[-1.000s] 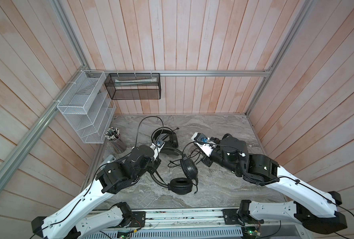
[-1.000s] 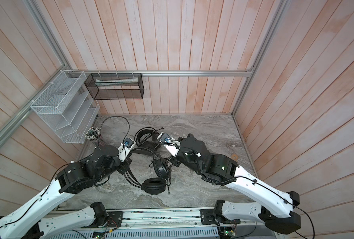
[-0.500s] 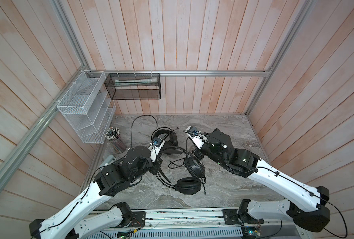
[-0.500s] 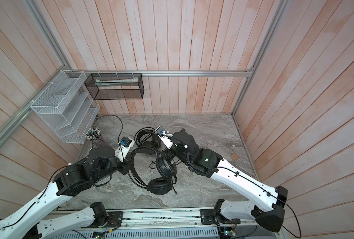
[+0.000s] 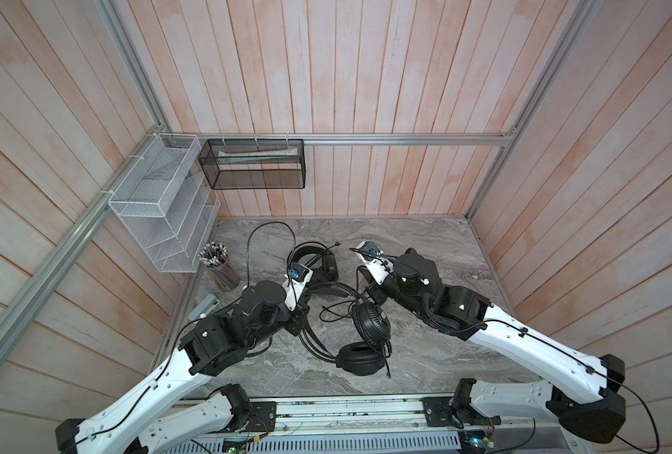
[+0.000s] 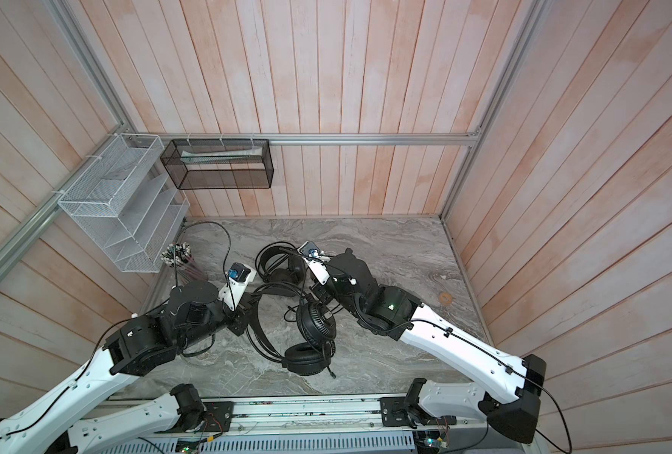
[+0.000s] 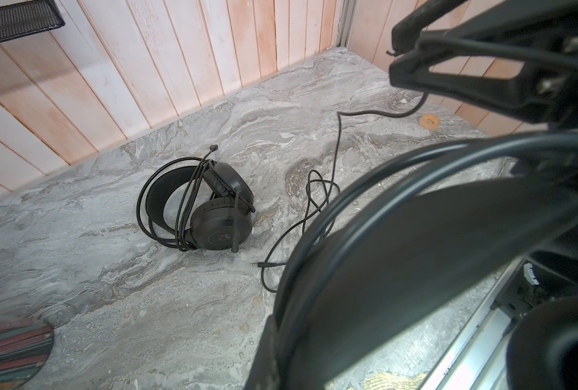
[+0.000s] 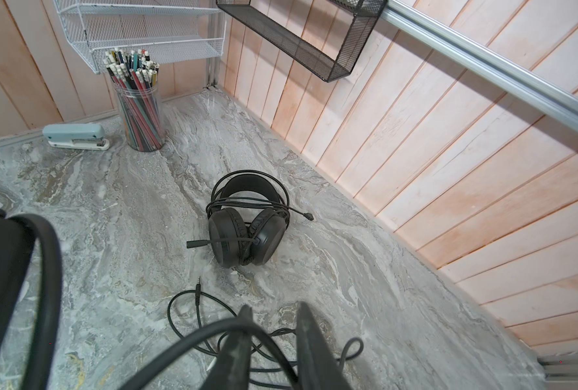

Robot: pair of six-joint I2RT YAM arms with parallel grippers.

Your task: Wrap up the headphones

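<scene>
Headphones with the loose cable (image 5: 370,323) sit mid-table (image 5: 424,251) between your two arms. One cup stands on edge and the other lies flat, nearer the front rail. Your left pincer (image 5: 301,313) is clenched on their headband (image 7: 416,270). I judge that this hold pins the frame and gives you something firm to wind round.

Your right pincer (image 8: 274,307) has its fingers parted. A run of the cable (image 8: 186,324) lies across one finger, but nothing is pinched. The rest of that cable rests in slack loops on the table with its plug (image 8: 198,283) free, so most of the winding looks undone to me. With the fingers parted low over the loops, you seem placed to take a new bite further along, towards the plug.

The boom-mic headphones (image 8: 247,226) lie further back, near the rear wall and apart from both arms. Their own cable is already coiled round the band and cups. That spot keeps the finished pair clear of the slack you have yet to gather. The pencil cup (image 8: 138,111) and stapler (image 8: 76,136) stand in the left rear corner, well apart from the loops and unlikely to snag them.
</scene>
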